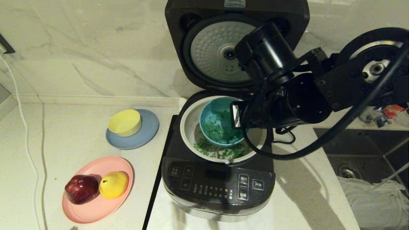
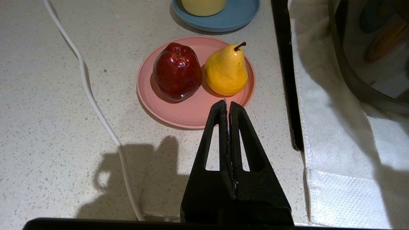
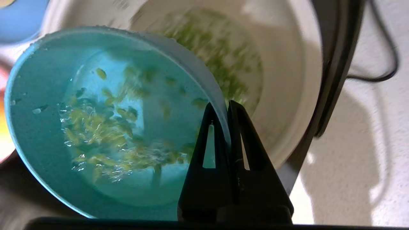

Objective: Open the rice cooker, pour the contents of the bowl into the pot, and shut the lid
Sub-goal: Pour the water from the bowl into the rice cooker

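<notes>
The rice cooker (image 1: pixel 217 188) stands in the middle with its lid (image 1: pixel 220 48) swung up, silver underside showing. The teal bowl (image 1: pixel 217 119) hangs tilted over the cream pot (image 1: pixel 188 127). My right gripper (image 3: pixel 225 105) is shut on the bowl's rim (image 3: pixel 198 75), one finger inside and one outside. Green bits (image 3: pixel 96 127) cling to the bowl's inner wall, and more green bits (image 1: pixel 223 150) lie on the pot's floor (image 3: pixel 223 54). My left gripper (image 2: pixel 227 103) is shut and empty, low over the counter near the pink plate.
A pink plate (image 1: pixel 92 207) with a red apple (image 1: pixel 82 188) and yellow pear (image 1: pixel 113 184) lies left of the cooker. Behind it a yellow bowl (image 1: pixel 125 122) sits on a grey-blue plate (image 1: pixel 147 134). A white cable (image 1: pixel 27 140) runs down the left. A sink (image 1: pixel 367 153) is at the right.
</notes>
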